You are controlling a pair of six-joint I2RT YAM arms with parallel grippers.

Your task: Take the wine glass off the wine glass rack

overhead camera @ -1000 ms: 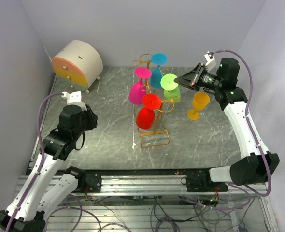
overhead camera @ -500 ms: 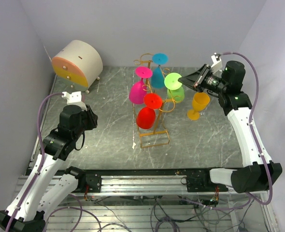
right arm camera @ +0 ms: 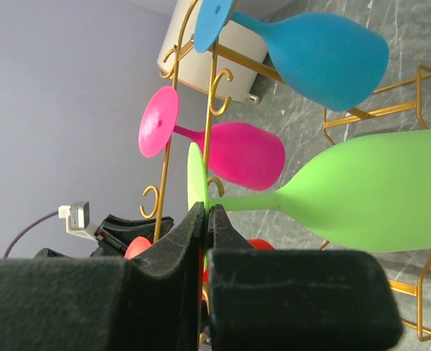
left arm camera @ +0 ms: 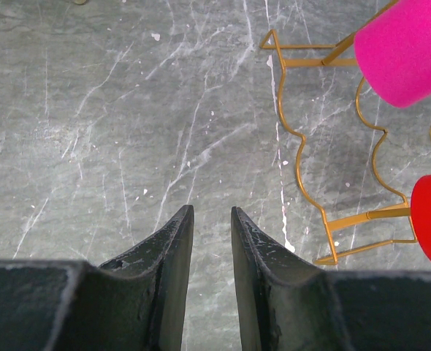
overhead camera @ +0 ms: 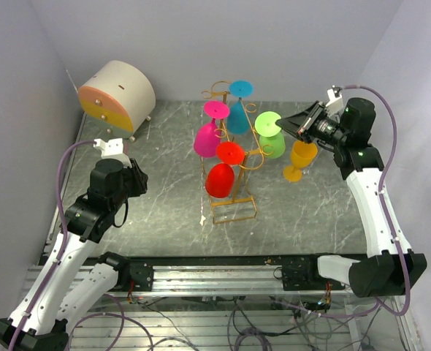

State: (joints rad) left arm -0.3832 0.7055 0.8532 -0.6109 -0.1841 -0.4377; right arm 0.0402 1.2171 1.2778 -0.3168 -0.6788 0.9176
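Pinching green wine glass [overhead camera: 274, 145], right jaws; red glass [overhead camera: 220, 178] hanging on rack [overhead camera: 235, 196]

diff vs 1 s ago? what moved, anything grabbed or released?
The right hand, shut on the foot of the green glass, drew back to the right, carrying that glass away from the wine glass rack. Nothing newly grabbed or released. The left hand, pink glass, blue glass, red glass and yellow glass stayed put.

Top camera looks down; both close wrist cameras share the rack [overhead camera: 234, 197].
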